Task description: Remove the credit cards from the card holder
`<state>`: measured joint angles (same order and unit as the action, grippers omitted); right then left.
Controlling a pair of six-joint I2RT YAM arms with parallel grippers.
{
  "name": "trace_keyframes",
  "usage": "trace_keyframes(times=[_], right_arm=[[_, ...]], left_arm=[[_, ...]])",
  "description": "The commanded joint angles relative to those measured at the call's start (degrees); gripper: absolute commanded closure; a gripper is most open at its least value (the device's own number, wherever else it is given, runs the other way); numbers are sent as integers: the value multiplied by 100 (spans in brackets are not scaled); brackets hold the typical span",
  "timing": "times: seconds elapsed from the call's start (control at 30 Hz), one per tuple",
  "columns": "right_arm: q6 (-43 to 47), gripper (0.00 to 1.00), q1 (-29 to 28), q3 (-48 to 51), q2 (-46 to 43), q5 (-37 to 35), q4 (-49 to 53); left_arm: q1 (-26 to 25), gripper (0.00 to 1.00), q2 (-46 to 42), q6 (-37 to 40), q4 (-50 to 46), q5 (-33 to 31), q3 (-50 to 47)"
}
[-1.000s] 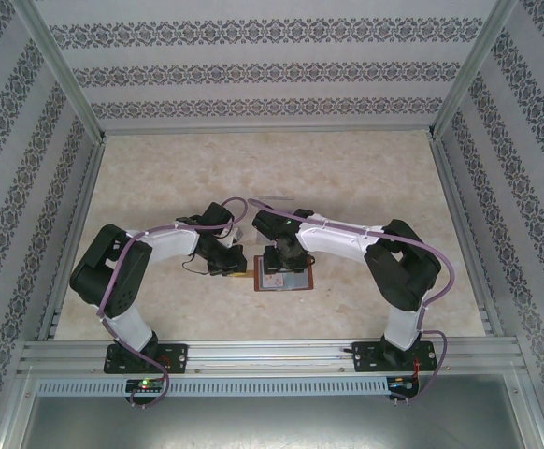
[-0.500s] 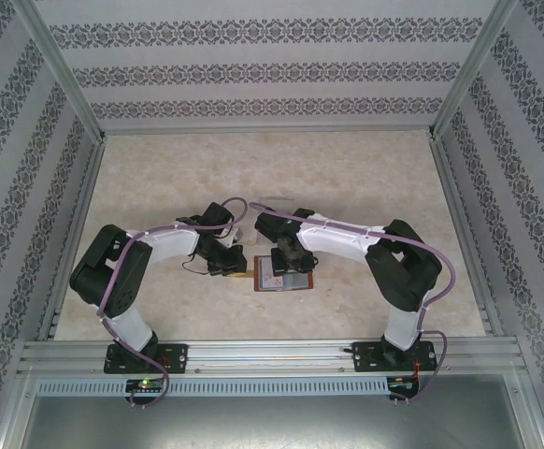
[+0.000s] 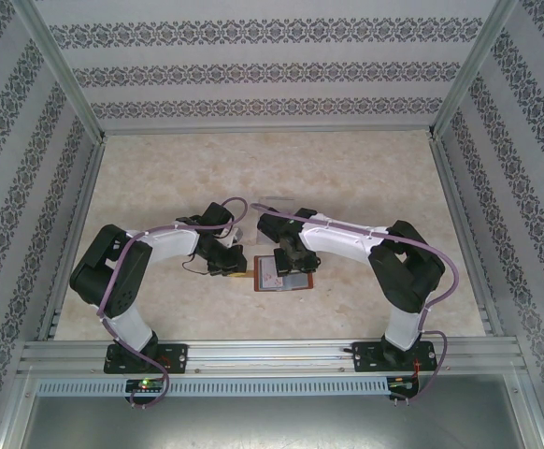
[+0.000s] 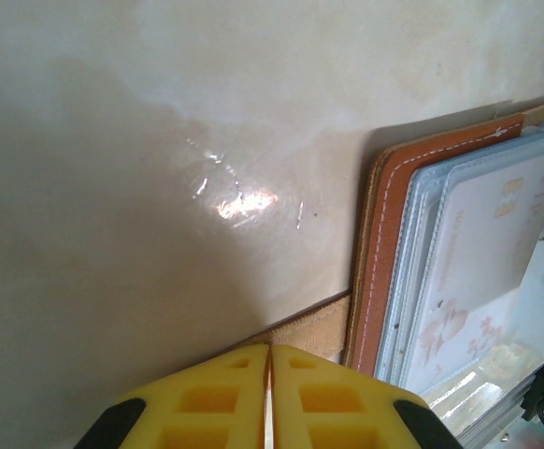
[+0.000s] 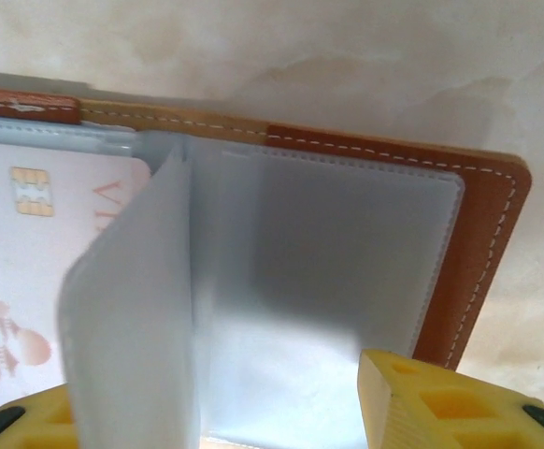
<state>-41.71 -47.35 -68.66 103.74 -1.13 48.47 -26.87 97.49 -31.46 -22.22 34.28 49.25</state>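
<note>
Centrally, item one: right gripper [image 5: 211, 398], lower edge of the right wrist view, yellow fingers [image 5: 422, 402] standing roughly half spread and clasping nothing. One finger sits at the lower right corner over the right-hand page, the other at the lower left corner. Between them, nearer the left finger, one bluish-grey sleeve leaf [image 5: 127, 309] stands up from the spine; whether it touches that finger cannot be told. Item two: card holder [image 5: 482, 253], reddish-brown leather with white stitching, lying open and flat on the table [image 5: 347, 56], its cover framing the sleeves along the top and right of the frame. Contents: right-hand sleeve, plain bluish-grey; left-hand sleeve, at the left edge of the frame, one pale credit card [image 5: 57, 243] with a gold chip, faint lettering and a pinkish drawing, seated inside its pocket. Item three: left gripper [image 4: 270, 365], bottom centre of the left wrist view, yellow fingers pressed together with just a seam between them. The tan tab strap [image 4: 314, 327] runs from the holder's edge to the fingertips; whether it is pinched or merely covered cannot be told. In the top view the holder lies at frame centre, the right gripper over it and the left gripper just beside its left edge.
</note>
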Motion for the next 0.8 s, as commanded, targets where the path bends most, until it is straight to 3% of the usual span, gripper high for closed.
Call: trace_keyframes(times=[0.0,0.77], right_arm=[[110,49,82,148,-131,-202,103],[442,48,376,477,-272,-216,-13]], left_arm=[[15,90,129,88,-274,-146,-6],[11,90,64,18,-590,-283,310]])
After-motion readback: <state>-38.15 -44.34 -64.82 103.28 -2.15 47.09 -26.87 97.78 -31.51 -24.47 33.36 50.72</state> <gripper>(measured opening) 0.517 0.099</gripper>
